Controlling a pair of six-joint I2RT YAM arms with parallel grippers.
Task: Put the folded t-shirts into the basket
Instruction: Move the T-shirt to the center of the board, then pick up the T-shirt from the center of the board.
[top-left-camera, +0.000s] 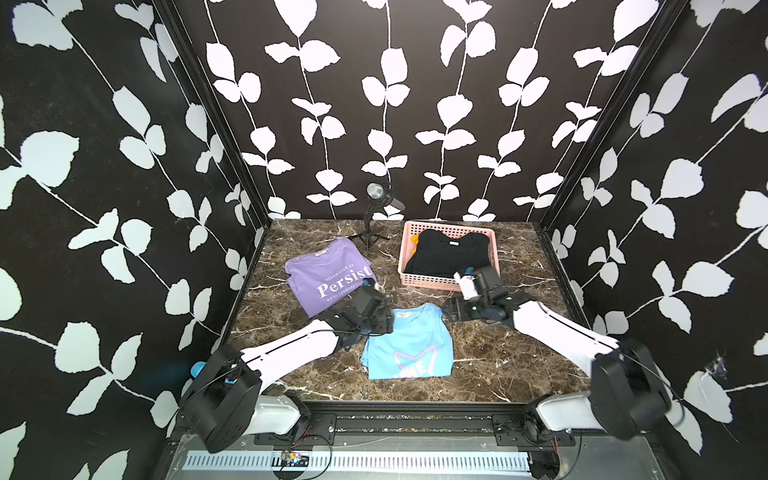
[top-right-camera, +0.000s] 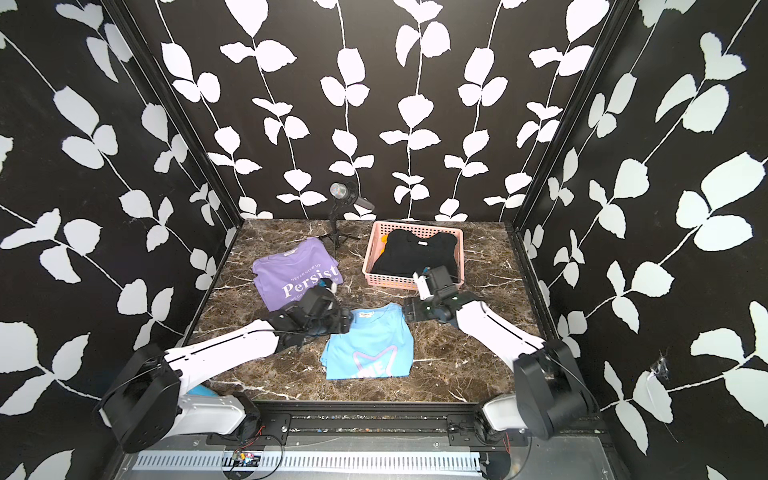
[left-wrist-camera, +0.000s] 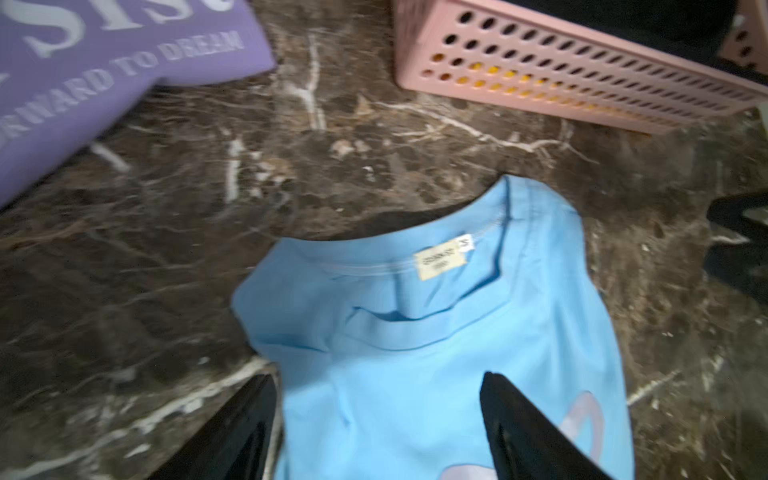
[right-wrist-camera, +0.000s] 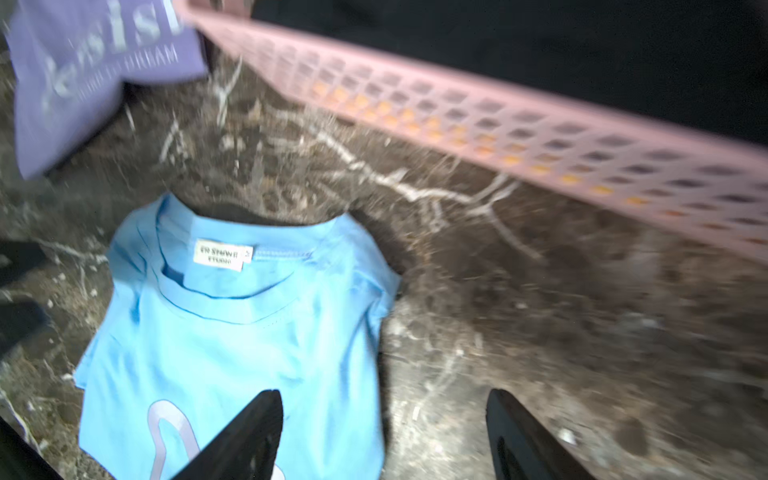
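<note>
purple tee (top-left-camera: 316, 266): "NEVER GIVE UP", "Persist", "FORWARD TO DREAM" | light blue tee (top-left-camera: 409, 340) neck label (left-wrist-camera: 440, 259): too blurred

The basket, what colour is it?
The basket is pale pink, with rows of holes in its sides; clearest in the left wrist view.

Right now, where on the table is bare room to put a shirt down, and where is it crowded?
Free: near marble right of the blue shirt; a strip between purple shirt and basket. Crowded: the blue shirt's collar, flanked by the open left gripper and right gripper.
</note>
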